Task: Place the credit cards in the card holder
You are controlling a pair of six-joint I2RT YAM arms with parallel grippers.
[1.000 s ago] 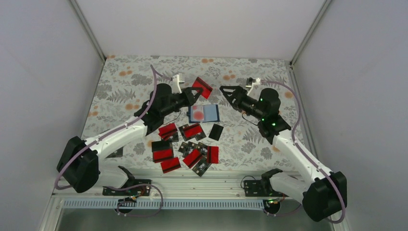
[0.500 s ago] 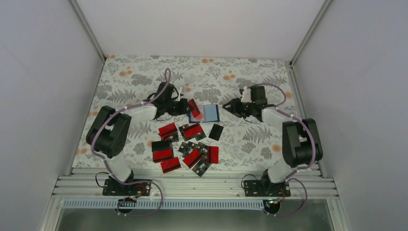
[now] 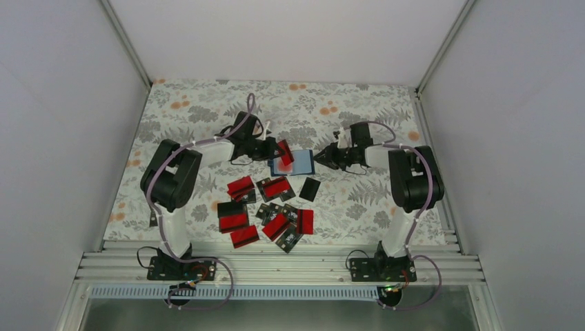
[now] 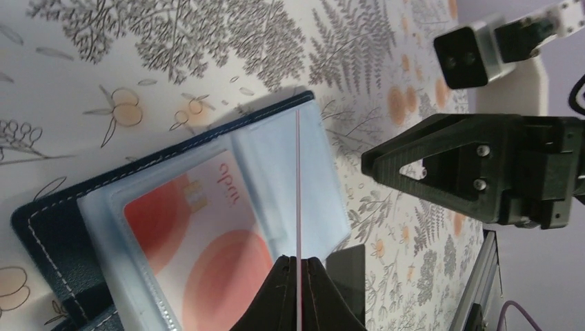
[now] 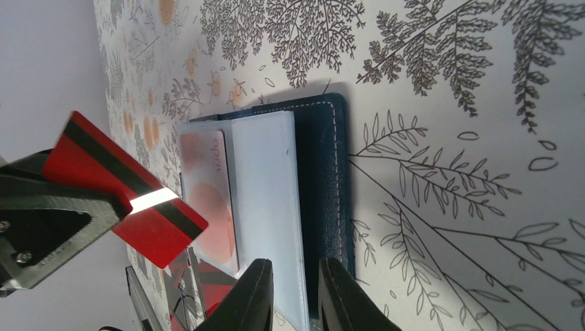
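Step in hand: getting one card into an empty clear pocket, as I read it.
Left tool (image 4: 298, 261): pressed together on a red plastic card with a black band (image 5: 131, 193), held on edge over the middle of the holder, not yet inside any pocket.
Right tool (image 5: 296, 265): fingers close to each other at the holder's right edge, with the rim of the clear sleeve (image 5: 265, 186) in the gap between them. I cannot tell whether they pinch it.
Holder: the dark navy folding card holder (image 3: 307, 163) lies open on the floral tabletop (image 3: 207, 110), between the two tools.
Already in: a pale card with red blots (image 4: 207, 234) sits in the left pocket.
Waiting: loose red and black cards (image 3: 269, 207) are scattered nearer the arm bases.
Doing it well: the right side should pin or lift the sleeve so the holder cannot slide. The card's leading edge should meet the pocket mouth squarely, then go in flat and slowly.
Risk: a tilted card would likely catch the plastic and push the holder along.
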